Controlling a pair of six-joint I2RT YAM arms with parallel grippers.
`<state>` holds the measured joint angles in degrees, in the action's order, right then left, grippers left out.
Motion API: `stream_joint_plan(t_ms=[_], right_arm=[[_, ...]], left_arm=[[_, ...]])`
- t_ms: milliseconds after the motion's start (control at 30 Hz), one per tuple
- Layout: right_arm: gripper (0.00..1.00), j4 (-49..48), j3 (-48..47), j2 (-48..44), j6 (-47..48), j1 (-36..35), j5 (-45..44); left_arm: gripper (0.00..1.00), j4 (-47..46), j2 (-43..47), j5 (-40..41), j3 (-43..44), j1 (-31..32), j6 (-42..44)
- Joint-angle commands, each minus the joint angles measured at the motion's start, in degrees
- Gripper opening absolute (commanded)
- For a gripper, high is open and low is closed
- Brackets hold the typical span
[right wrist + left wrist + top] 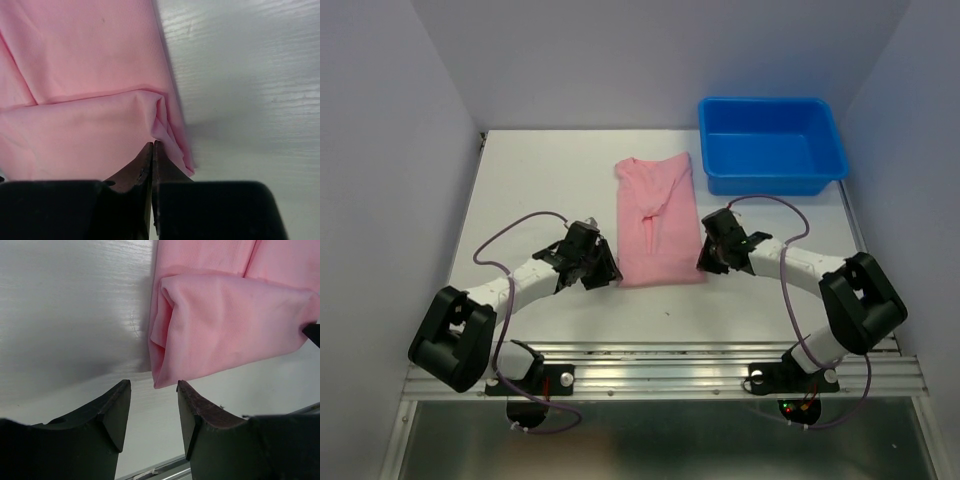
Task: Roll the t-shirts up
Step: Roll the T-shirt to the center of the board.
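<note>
The light pink t-shirt (658, 220) lies folded into a long strip on the white table, running from front to back. Its near end is doubled over into a soft fold (225, 325). My left gripper (605, 268) is at the near-left corner of the strip. It is open (152, 385), with the fabric's corner just beyond its fingertips and nothing between them. My right gripper (708, 255) is at the near-right corner. Its jaws are pressed together (152, 143) on the edge of the fold, which puckers up toward the tips.
A blue rectangular plastic bin (770, 185) stands at the back right, just to the right of the shirt's far end. Purple-grey walls close in the table on three sides. The metal rail (660, 375) carrying the arm bases runs along the near edge.
</note>
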<state>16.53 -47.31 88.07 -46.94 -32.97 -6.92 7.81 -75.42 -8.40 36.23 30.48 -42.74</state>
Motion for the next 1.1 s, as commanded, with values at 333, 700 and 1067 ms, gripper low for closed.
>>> stream_joint_plan(t_ms=[333,700,1067], right_arm=[[0.47,-3.6,9.24,-11.42,-1.75,0.63,-0.91],[0.4,-8.44,13.82,-13.45,-1.4,0.63,2.61],[0.27,-10.91,13.03,-8.88,-0.35,0.63,4.63]], left_arm=[[0.52,-5.44,-2.54,-1.62,-1.86,-0.33,-1.38],[0.37,-7.37,-5.18,-1.44,-2.04,-0.42,-1.29],[0.22,-7.37,-6.06,-1.09,-2.13,-0.42,-1.2]])
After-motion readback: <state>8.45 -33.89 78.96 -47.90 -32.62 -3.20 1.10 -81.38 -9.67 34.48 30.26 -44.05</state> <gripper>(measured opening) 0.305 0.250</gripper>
